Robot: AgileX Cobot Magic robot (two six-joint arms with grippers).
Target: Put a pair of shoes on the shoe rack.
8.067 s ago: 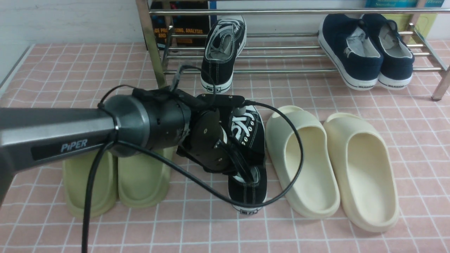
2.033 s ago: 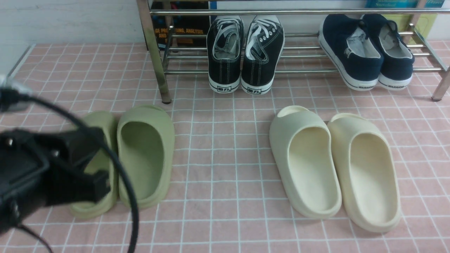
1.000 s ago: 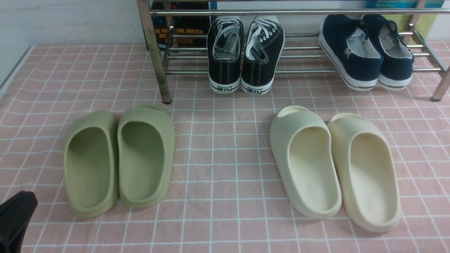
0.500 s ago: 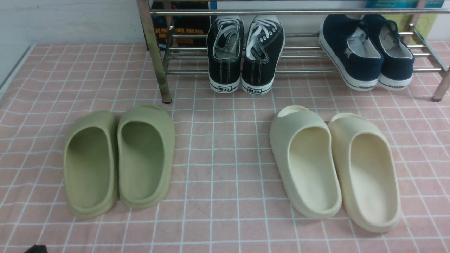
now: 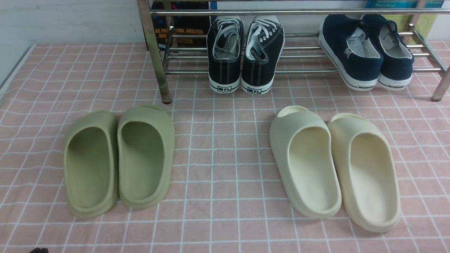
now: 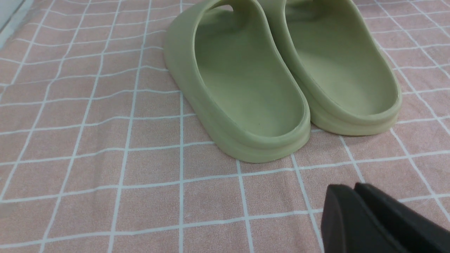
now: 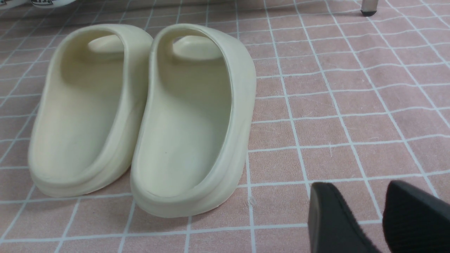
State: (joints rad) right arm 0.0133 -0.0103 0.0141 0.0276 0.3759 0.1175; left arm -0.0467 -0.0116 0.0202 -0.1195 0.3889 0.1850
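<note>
A pair of black sneakers (image 5: 242,52) is held up by the lower bars of the metal rack (image 5: 299,12).
Near the rack's left end, the sneakers are set side by side, heels facing out; navy shoes (image 5: 367,52) are seated towards its right end. In front of the rack, green clogs (image 5: 119,158) and cream clogs (image 5: 334,168) are placed on the surface (image 5: 221,175). The left hand's (image 6: 352,186) fingers are seen together, the right hand's (image 7: 362,184) apart; nothing is held.
</note>
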